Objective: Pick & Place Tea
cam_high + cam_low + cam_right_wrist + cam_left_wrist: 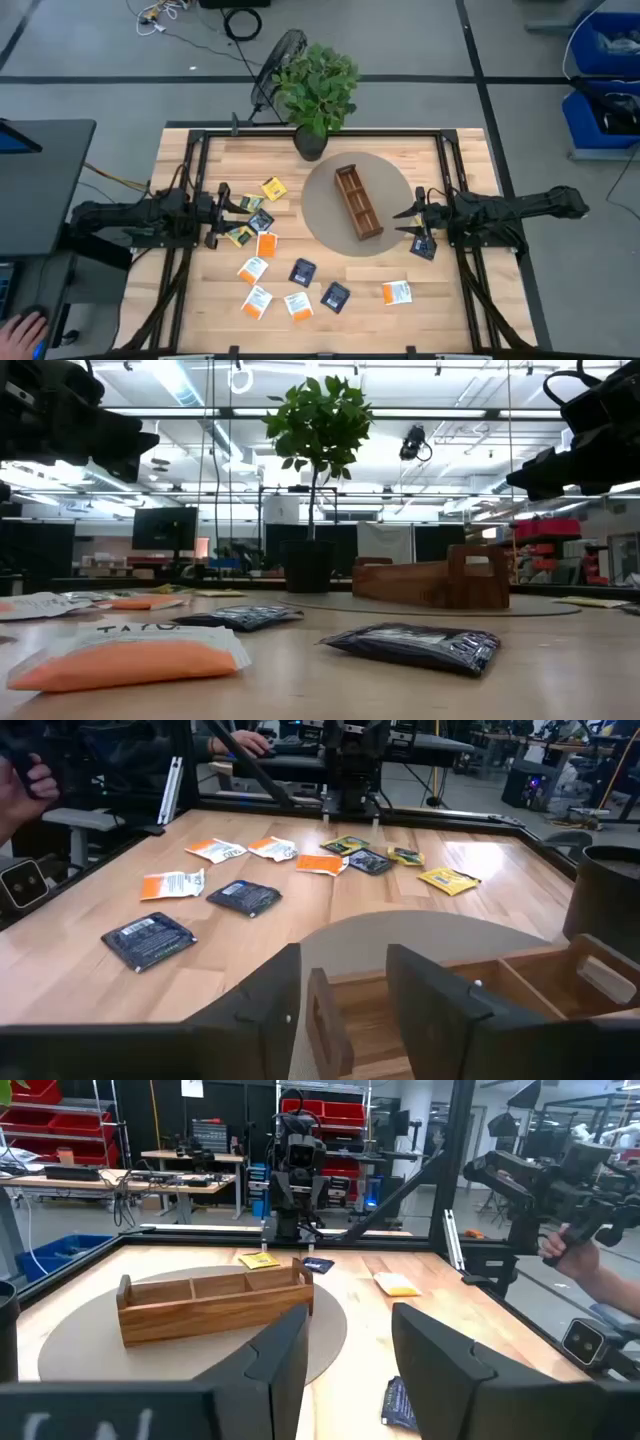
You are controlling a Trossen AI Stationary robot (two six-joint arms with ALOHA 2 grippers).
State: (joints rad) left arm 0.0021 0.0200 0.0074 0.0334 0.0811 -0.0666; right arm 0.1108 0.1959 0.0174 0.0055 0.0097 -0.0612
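Several small tea sachets [266, 245] lie flat on the wooden table, most of them between the left arm and the near edge. They are orange-and-white [397, 292], dark navy [335, 296], yellow [273, 188] and green-and-black [240, 235]. A navy one [423, 247] lies under the right arm. The brown compartment tray [358, 202] rests on a round grey mat. My left gripper [243, 212] hovers open over the leftmost sachets, facing the tray [210, 1305]. My right gripper [406, 222] hovers open at the tray's right side [450, 1010]. Neither holds anything.
A potted plant [310, 140] stands at the far edge of the mat [320, 215]. Black frame rails [200, 160] border the table. A person's hand [20, 328] shows off the table's near left corner, and another hand [590, 1260] shows beyond the table's edge.
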